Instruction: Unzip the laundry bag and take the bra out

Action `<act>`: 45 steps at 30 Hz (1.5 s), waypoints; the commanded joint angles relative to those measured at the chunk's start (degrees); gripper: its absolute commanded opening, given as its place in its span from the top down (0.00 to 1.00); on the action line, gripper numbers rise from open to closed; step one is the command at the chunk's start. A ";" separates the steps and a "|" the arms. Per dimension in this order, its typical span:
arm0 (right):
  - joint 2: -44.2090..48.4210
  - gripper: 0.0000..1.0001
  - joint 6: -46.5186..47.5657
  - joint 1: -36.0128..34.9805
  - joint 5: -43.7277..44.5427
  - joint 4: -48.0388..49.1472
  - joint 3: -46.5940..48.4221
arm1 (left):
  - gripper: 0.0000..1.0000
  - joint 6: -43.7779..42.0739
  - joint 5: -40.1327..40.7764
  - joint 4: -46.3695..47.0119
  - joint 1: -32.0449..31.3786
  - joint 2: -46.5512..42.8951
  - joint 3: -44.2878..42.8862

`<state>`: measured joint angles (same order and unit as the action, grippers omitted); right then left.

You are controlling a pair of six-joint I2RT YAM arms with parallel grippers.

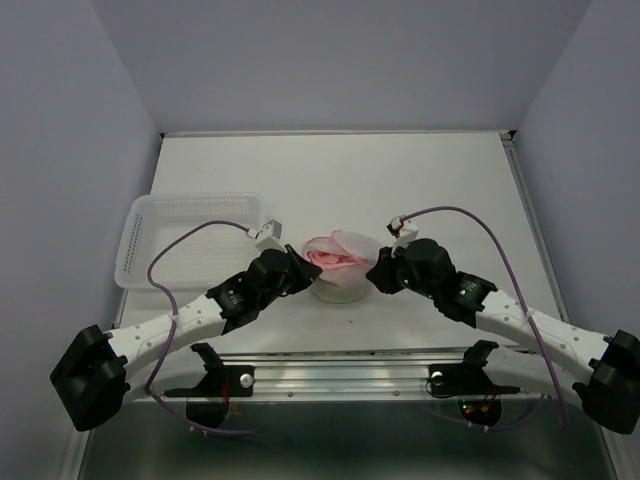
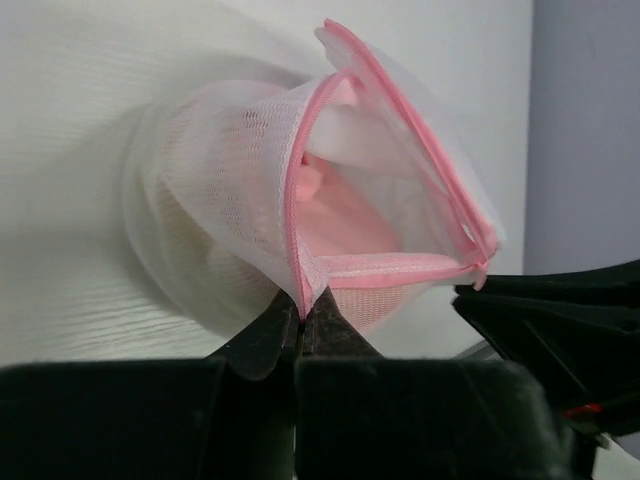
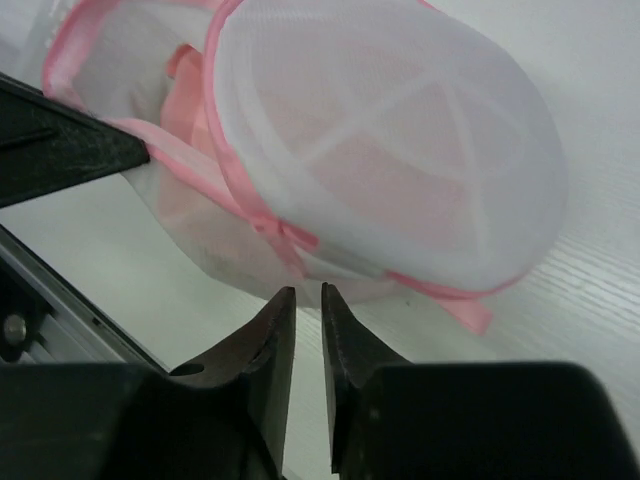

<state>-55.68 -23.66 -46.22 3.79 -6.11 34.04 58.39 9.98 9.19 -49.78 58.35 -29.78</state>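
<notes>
The laundry bag [image 1: 342, 268] is a white mesh pouch with pink zipper trim, lying mid-table between both arms. Its zipper gapes open in the left wrist view, where the pink bra [image 2: 345, 222] shows inside the bag [image 2: 230, 180]. My left gripper [image 2: 301, 318] is shut on the pink trim at the lower corner of the opening. It reaches the bag's left side [image 1: 303, 270]. My right gripper [image 3: 308, 291] stands narrowly open just under the bag's domed lid [image 3: 400, 150], with nothing between its fingers. It sits at the bag's right side [image 1: 373, 274].
A rectangular white plastic basket [image 1: 140, 215] stands at the left, behind the left arm. A metal rail [image 1: 340, 365] runs along the table's near edge. Purple cables loop over both arms.
</notes>
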 commanded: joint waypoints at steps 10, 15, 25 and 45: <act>0.06 0.27 6.42 0.95 -7.74 -16.64 15.59 | 1.00 1.73 8.04 -0.14 -4.62 0.89 3.24; -5.39 0.22 8.80 0.95 -3.36 -19.64 21.93 | 1.00 2.43 9.18 1.36 -7.52 5.62 1.48; -21.56 0.22 14.60 0.95 -0.28 -19.56 30.03 | 1.00 2.43 10.41 1.62 -10.25 9.86 -1.42; -32.82 0.44 17.51 0.95 8.68 -19.03 32.75 | 1.00 1.82 9.89 2.59 -10.51 12.31 -2.91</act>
<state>-87.81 -7.18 -45.43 9.10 -25.39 64.75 60.58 18.46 10.87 -60.01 70.11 -30.11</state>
